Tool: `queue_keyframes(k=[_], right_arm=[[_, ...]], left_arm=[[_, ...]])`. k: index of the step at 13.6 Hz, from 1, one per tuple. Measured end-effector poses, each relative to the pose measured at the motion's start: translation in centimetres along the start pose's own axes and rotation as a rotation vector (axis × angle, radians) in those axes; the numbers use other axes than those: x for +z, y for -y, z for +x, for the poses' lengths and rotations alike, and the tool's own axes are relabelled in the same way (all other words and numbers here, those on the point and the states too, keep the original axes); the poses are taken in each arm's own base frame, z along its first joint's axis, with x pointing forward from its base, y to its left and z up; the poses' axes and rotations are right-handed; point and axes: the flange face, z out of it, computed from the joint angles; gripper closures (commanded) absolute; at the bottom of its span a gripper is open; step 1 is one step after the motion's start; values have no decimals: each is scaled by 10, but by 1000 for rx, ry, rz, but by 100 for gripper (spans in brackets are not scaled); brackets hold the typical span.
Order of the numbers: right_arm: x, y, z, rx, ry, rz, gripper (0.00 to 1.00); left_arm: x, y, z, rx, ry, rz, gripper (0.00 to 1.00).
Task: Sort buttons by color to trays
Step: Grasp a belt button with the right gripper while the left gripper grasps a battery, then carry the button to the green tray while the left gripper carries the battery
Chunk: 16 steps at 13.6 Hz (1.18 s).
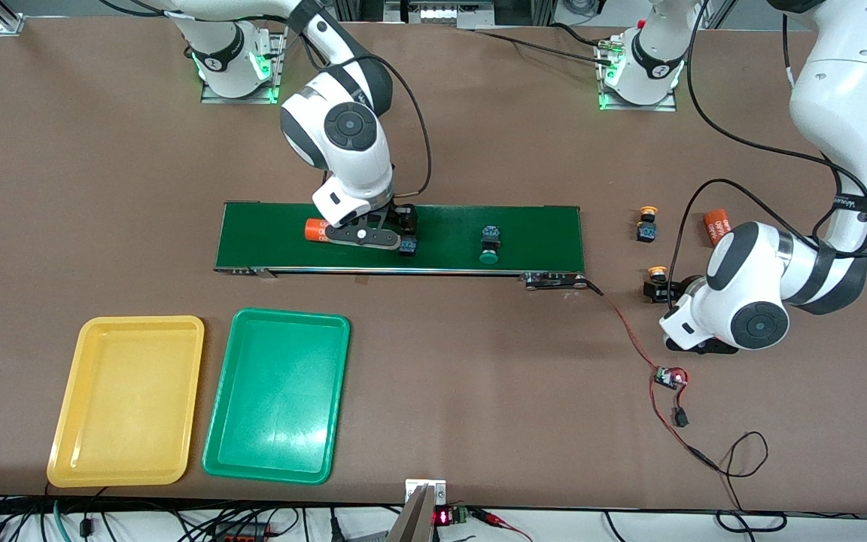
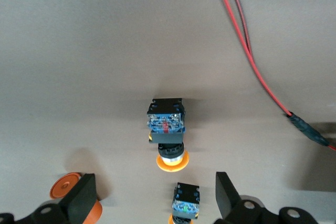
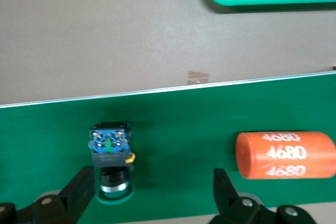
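On the dark-green belt [image 1: 539, 233] lie two green buttons [image 1: 489, 245]. One of them [image 3: 109, 153] lies between the open fingers of my right gripper [image 3: 153, 192], close to one finger [image 3: 81, 195]; the gripper [image 1: 406, 232] is well above the belt. Two yellow buttons [image 1: 647, 223] [image 1: 657, 282] sit on the table off the belt's end toward the left arm. My left gripper [image 2: 155, 200] hangs open and empty over them, with one yellow button [image 2: 185, 203] showing in its gap and another [image 2: 167, 129] farther out. The yellow tray [image 1: 126, 399] and green tray [image 1: 277, 395] are empty, nearer the front camera.
An orange cylinder [image 1: 317, 229] lies on the belt beside the right gripper. Another orange cylinder [image 1: 718, 226] lies by the yellow buttons. A red and black wire [image 1: 633, 335] runs from the belt's end to a small board [image 1: 670, 378].
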Motion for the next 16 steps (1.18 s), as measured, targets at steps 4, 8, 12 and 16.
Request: queue_keyframes(k=[4,8,12,16], right_arm=[[18,4,6,19,17,-6,0],[37,13,10,18,26,-17,3],[49,14,9,14,30,-33,46],[51,10,14,21,27,-39,77]], left_arm=[[12,21,2,-22,7,10,0],[36,103,-15,-119,123,-11,0],[73,146,-57,-155,236,-14,0],[128,171,-82,-184,272,-65,0]])
